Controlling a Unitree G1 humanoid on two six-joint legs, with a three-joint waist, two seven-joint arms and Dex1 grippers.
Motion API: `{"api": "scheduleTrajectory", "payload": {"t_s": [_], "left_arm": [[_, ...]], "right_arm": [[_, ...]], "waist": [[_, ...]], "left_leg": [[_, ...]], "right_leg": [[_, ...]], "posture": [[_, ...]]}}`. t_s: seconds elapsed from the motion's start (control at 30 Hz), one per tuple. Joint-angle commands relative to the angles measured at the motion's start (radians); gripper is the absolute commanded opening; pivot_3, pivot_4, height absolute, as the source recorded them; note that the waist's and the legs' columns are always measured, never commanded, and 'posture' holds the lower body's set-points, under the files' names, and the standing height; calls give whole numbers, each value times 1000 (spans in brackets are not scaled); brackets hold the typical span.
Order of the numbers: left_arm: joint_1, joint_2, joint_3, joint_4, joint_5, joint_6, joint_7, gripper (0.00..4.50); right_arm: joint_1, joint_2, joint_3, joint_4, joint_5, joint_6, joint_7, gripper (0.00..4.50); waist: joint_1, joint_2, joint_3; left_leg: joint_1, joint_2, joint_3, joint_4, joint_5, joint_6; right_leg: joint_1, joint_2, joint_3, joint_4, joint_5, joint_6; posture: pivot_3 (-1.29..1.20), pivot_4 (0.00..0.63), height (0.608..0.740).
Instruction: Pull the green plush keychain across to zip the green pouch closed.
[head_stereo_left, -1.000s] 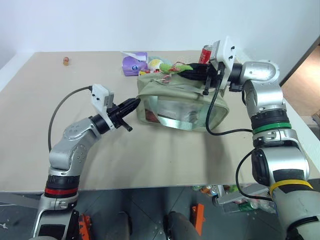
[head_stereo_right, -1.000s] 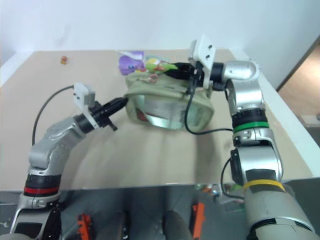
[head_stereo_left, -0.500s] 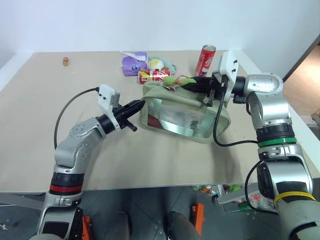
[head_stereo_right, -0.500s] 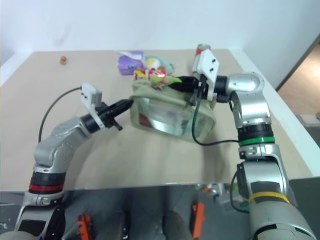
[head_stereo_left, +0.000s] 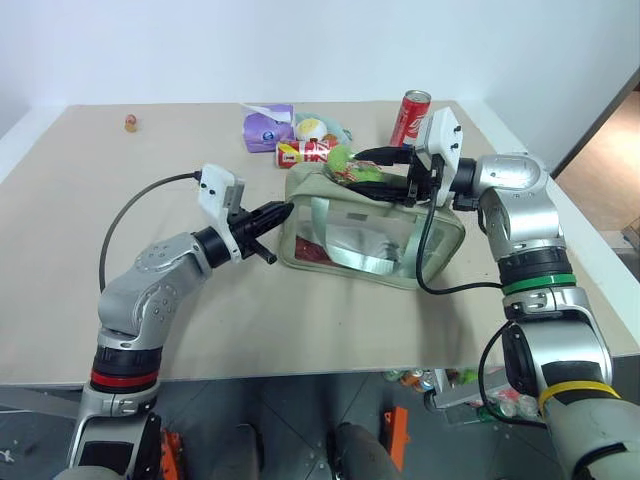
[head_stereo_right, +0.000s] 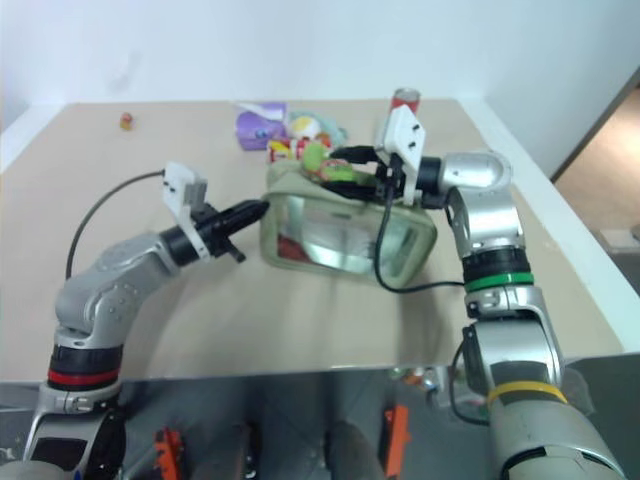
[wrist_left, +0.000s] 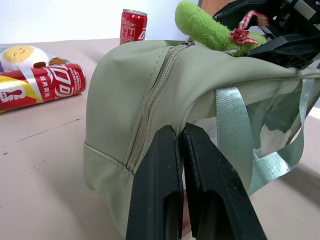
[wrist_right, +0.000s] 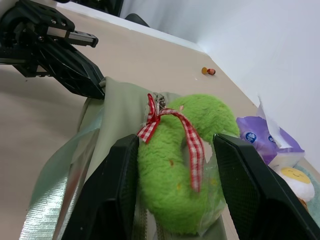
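The right end effector lies level over the top of the pouch, its two fingers spread apart on either side of the keychain; they flank the plush without visibly squeezing it, so whether they touch it cannot be told. The keychain, a lime-green fuzzy curl tied with a red checked ribbon, rests on the pouch's top at the end nearest the left end effector, its metal ring at the zipper. The left end effector is clenched, fingers pressed together, pinching the fabric at that end of the pouch just below the zipper, which looks closed there. The pouch sits on the table near the middle, its clear window side facing the robot and a green strap hanging over it. Just behind it lie a red can on its side, a yellow-faced plush and a purple packet. An upright red can stands near the table's far edge, and a small orange thing sits well apart toward the far left corner.
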Motion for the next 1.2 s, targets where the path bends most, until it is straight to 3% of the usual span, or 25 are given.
{"api": "scheduleTrajectory", "payload": {"t_s": [0.03, 0.1, 0.17, 0.67, 1.2], "left_arm": [[-15, 12, 21, -58, -12, -12, 4, 0], [-18, 13, 18, -56, -9, -10, 4, 0], [-20, 13, 16, -52, -8, -9, 5, 0], [-45, -11, 36, -27, 7, -4, 103, 0], [-24, -20, 32, -42, 77, -66, 174, 0]], "right_arm": [[-31, -6, -2, 9, -1, -17, 5, 1266], [-30, -11, -4, 14, -3, -19, 9, 475], [-29, -16, -6, 17, -5, -22, 11, 43], [-62, -87, -64, -79, 19, -43, -41, 43], [65, -236, -132, -167, 24, 2, -144, 43]], "waist": [[0, 0, 0], [0, 0, 0], [0, 0, 0], [0, 0, 0], [1, 0, 0]], "left_leg": [[0, 0, 0, 0, 0, 0], [0, 0, 0, 0, 0, 0], [0, 0, 0, 0, 0, 0], [0, 0, 0, 0, 0, 0], [0, -1, 0, 0, 0, 0]], "right_leg": [[0, 0, 0, 0, 0, 0], [0, 0, 0, 0, 0, 0], [0, 0, 0, 0, 0, 0], [0, 0, 0, 0, 0, 0], [0, -1, 0, 0, 0, 0]], "posture": [[0, 150, 740], [0, 150, 740], [0, 150, 740], [0, 150, 740], [0, 150, 740]]}}
